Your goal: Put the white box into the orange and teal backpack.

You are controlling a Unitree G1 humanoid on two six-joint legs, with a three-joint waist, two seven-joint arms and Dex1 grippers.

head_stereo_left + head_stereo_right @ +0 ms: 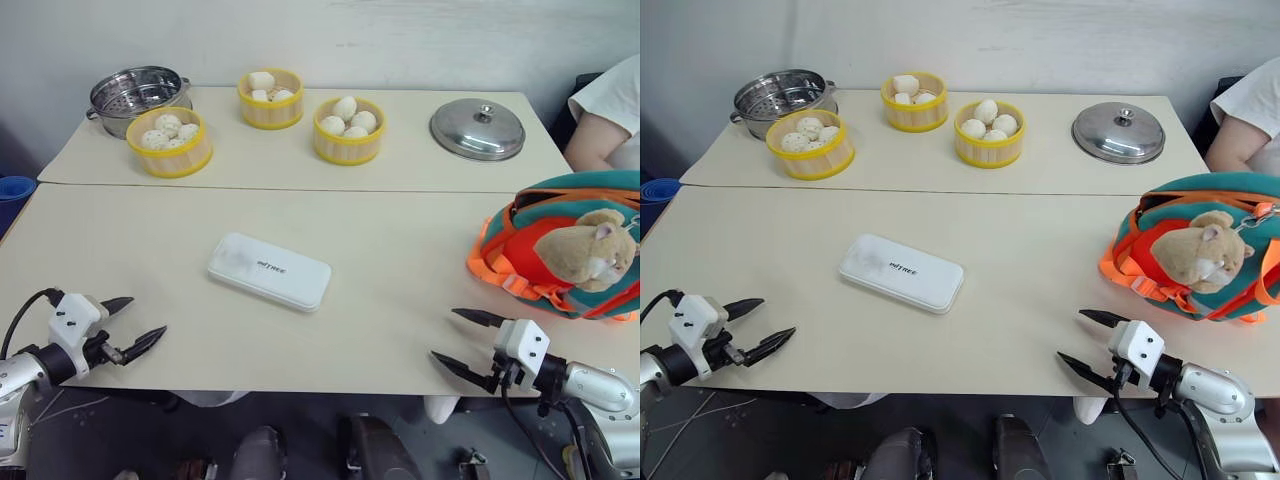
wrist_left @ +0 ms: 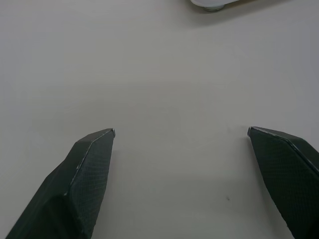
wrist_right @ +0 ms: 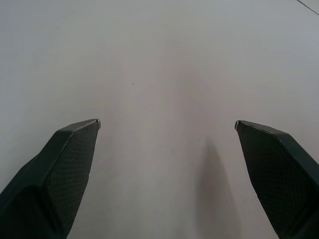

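Both grippers — left gripper (image 1: pixel 130 322) and right gripper (image 1: pixel 462 340) — hover wide and empty; the white box (image 1: pixel 269 271) lies between, reachable, apart from the backpack (image 1: pixel 560 245).

The table (image 1: pixel 400 260) is laid with the white box (image 1: pixel 269 271), the orange and teal backpack (image 1: pixel 560 245), three bamboo steamers (image 1: pixel 348 130), a steel pot (image 1: pixel 136 96) and a lid (image 1: pixel 477 129).
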